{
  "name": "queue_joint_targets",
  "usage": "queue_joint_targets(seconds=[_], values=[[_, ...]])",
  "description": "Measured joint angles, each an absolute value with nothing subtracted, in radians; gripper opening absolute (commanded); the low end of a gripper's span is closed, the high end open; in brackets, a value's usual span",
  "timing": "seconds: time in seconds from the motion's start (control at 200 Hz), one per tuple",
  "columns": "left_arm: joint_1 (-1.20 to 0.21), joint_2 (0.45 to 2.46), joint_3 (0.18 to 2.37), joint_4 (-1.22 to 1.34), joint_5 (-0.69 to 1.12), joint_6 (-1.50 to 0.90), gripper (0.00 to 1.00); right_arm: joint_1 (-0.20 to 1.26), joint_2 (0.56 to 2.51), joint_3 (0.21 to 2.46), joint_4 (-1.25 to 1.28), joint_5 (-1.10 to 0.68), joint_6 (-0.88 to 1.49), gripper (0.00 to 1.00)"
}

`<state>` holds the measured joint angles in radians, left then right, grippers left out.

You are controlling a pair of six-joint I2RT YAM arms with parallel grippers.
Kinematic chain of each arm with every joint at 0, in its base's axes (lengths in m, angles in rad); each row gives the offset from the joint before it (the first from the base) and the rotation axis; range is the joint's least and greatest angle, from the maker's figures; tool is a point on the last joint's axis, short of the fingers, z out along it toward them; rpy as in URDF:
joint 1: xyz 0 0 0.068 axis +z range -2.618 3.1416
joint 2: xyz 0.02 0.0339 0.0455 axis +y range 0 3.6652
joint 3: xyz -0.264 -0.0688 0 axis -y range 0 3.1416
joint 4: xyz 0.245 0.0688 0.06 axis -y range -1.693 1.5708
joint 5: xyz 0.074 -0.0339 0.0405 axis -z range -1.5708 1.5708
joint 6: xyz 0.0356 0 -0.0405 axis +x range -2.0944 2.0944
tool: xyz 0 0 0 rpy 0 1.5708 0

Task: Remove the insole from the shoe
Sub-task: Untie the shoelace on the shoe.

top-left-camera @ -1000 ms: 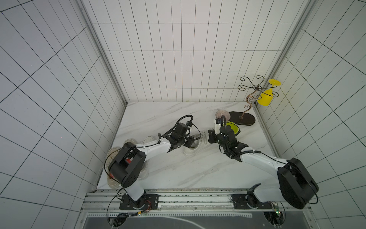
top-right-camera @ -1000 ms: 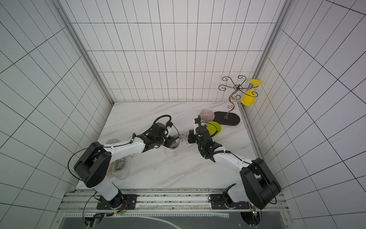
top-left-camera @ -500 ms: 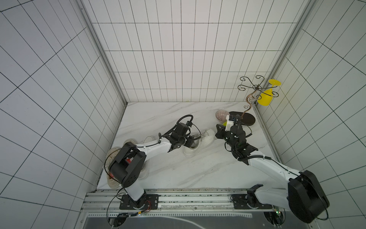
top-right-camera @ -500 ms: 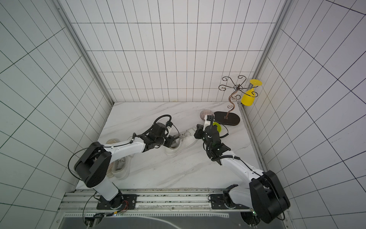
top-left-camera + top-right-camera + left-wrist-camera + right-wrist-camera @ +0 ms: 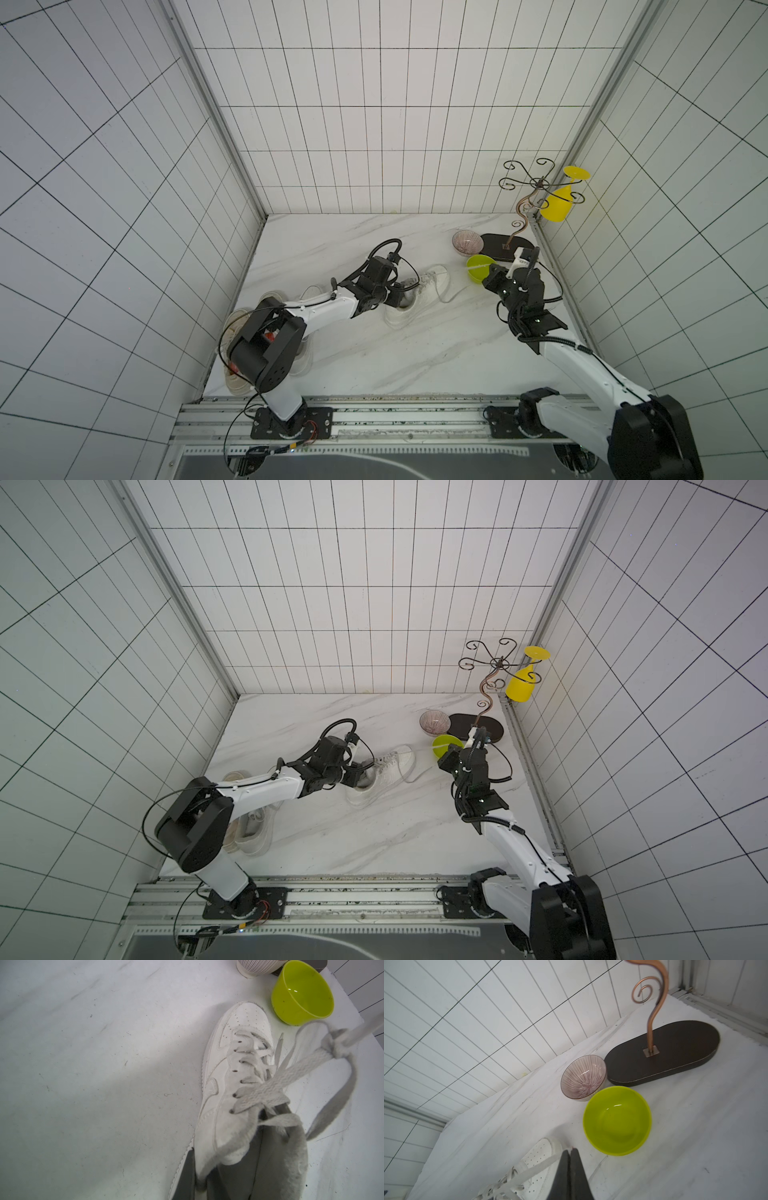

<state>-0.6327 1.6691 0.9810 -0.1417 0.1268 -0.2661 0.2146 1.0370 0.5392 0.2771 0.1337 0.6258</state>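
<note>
Scene: two robot arms work over a white marble table (image 5: 332, 257); I take the far wall as twelve o'clock.
Shoe: a white lace-up shoe (image 5: 417, 297) lies near the table's middle, sole down, toe pointing to about two o'clock.
Insole: not visible. I judge it is inside the shoe and not yet out.
Left gripper: the left gripper (image 5: 395, 292) is at the heel opening, the shoe's eight o'clock end. Its jaws are pressed together on the padded collar, one finger inside and one outside.
Right gripper: the right gripper (image 5: 569, 1159) hangs at three o'clock of the toe with its jaws closed tight. A lace (image 5: 307, 1059) runs up to its tips and seems pinched there.
Lace: drawn out from the shoe and slack across the eyelets.
Nearby: a green bowl (image 5: 478, 266) sits just beside the toe at two o'clock. A striped bowl (image 5: 465, 243) and a dark stand (image 5: 500, 248) lie beyond it.
Step in hand: opening up the shoe so the insole can be reached, as I read it.
Doing it well: hold the collar firmly so the shoe cannot slide. Draw the lace gently away from the tongue, not upward, until the mouth gapes. Then reach in at the heel for the insole's edge.
Risk: a hard tug could drag the toe into the green bowl.
</note>
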Motion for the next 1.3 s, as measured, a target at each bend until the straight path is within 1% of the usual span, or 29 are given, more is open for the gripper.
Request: queue_joint_targets(seconds=[0.22,0.33,0.35,0.4,0.41,0.435,0.465,0.52,0.565,0.685,0.91,1.084,1.204,1.304], values=[[-0.626,1.667,0.978,-0.138,0.117,-0.284,0.00,0.142,0.971,0.520,0.228,0.146,0.660,0.00],[-0.624,1.662,0.972,-0.135,0.113,-0.288,0.00,0.110,0.966,0.513,0.215,0.119,0.662,0.00],[-0.624,1.662,0.970,-0.134,0.113,-0.288,0.00,0.109,0.971,0.513,0.215,0.107,0.659,0.08],[-0.624,1.659,0.966,-0.131,0.112,-0.287,0.00,0.108,0.984,0.514,0.207,0.077,0.649,0.32],[-0.624,1.658,0.966,-0.131,0.111,-0.288,0.00,0.110,0.989,0.515,0.204,0.071,0.645,0.35],[-0.625,1.658,0.965,-0.131,0.109,-0.287,0.00,0.119,1.003,0.516,0.195,0.062,0.637,0.45],[-0.627,1.656,0.964,-0.131,0.104,-0.287,0.00,0.136,1.021,0.516,0.181,0.060,0.624,0.54],[-0.636,1.654,0.963,-0.131,0.093,-0.286,0.00,0.190,1.053,0.516,0.145,0.067,0.596,0.64],[-0.644,1.652,0.962,-0.132,0.080,-0.285,0.00,0.249,1.070,0.516,0.116,0.077,0.569,0.68],[-0.667,1.647,0.962,-0.137,0.040,-0.292,0.00,0.385,1.102,0.522,0.079,0.059,0.530,0.70],[-0.720,1.635,0.963,-0.150,-0.057,-0.326,0.00,0.536,1.205,0.593,0.078,-0.034,0.513,0.69],[-0.794,1.592,0.948,-0.169,-0.155,-0.326,0.00,0.559,1.248,0.646,0.102,-0.113,0.535,0.66],[-0.825,1.557,0.926,-0.169,-0.185,-0.324,0.00,0.569,1.278,0.696,0.113,-0.131,0.550,0.60],[-0.838,1.536,0.915,-0.169,-0.220,-0.318,0.00,0.583,1.309,0.734,0.113,-0.131,0.558,0.57]])
